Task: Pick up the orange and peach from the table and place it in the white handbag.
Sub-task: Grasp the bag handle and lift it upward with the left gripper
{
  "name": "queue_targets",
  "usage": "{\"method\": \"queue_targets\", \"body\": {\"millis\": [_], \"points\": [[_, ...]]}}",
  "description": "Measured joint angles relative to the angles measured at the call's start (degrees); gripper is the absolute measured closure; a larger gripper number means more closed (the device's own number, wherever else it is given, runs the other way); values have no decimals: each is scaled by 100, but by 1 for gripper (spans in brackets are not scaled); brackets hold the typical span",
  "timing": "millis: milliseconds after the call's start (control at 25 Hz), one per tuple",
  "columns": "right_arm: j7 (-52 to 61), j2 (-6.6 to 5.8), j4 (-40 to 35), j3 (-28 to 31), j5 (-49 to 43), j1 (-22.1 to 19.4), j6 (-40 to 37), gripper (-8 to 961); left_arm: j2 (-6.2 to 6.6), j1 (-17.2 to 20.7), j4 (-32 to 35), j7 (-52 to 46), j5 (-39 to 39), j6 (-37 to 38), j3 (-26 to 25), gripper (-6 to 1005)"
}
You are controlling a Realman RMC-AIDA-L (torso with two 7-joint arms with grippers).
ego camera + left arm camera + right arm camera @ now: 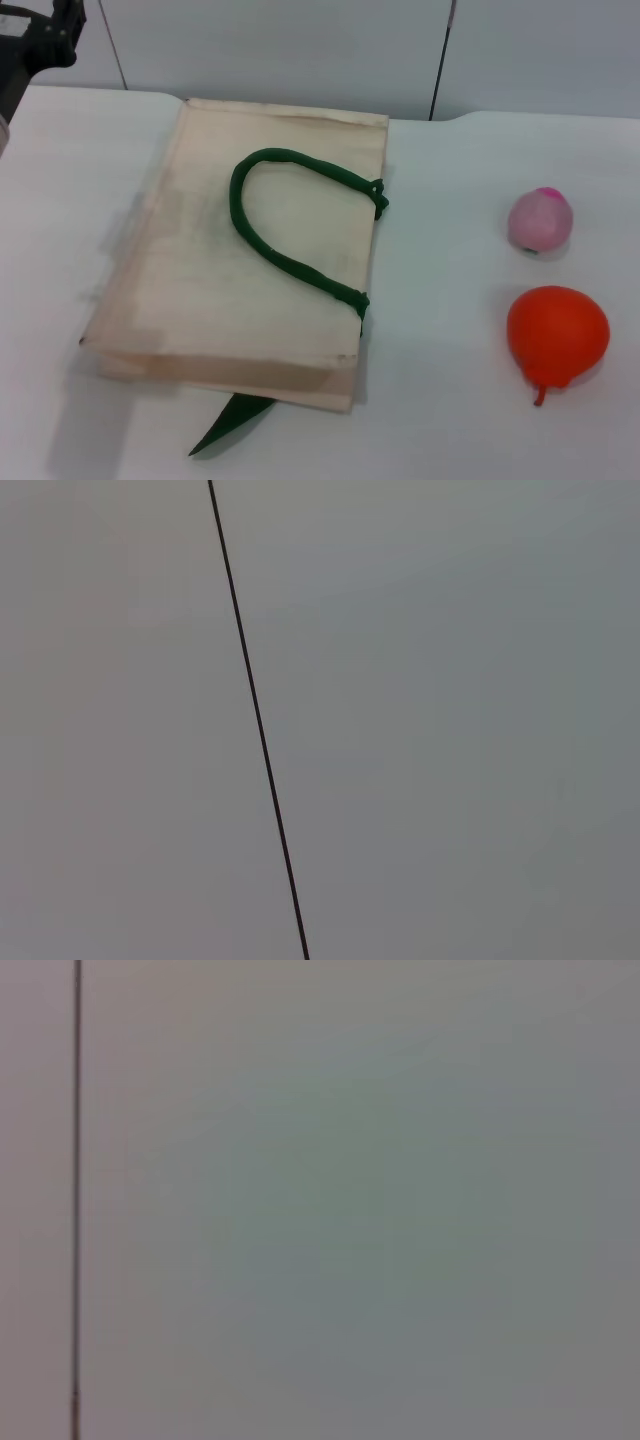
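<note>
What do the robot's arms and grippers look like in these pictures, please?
Very little of them shows. In the head view only a black, angular, jointed part of the left arm sits in the far left corner, beyond the table. The right arm is out of view, and both wrist views show only a plain grey wall with a dark seam.

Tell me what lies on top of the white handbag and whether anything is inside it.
A dark green handle loops across the top of the white handbag, which lies flat on the table. Another green strap sticks out beneath its near edge. The inside is hidden by the fabric.
</note>
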Motion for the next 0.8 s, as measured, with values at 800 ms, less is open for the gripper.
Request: {"method": "queue_targets", "body": {"millis": [800], "points": [[13, -36, 102, -91, 2, 169, -29, 287, 25, -148, -23, -8, -95, -106, 17, 426]]}}
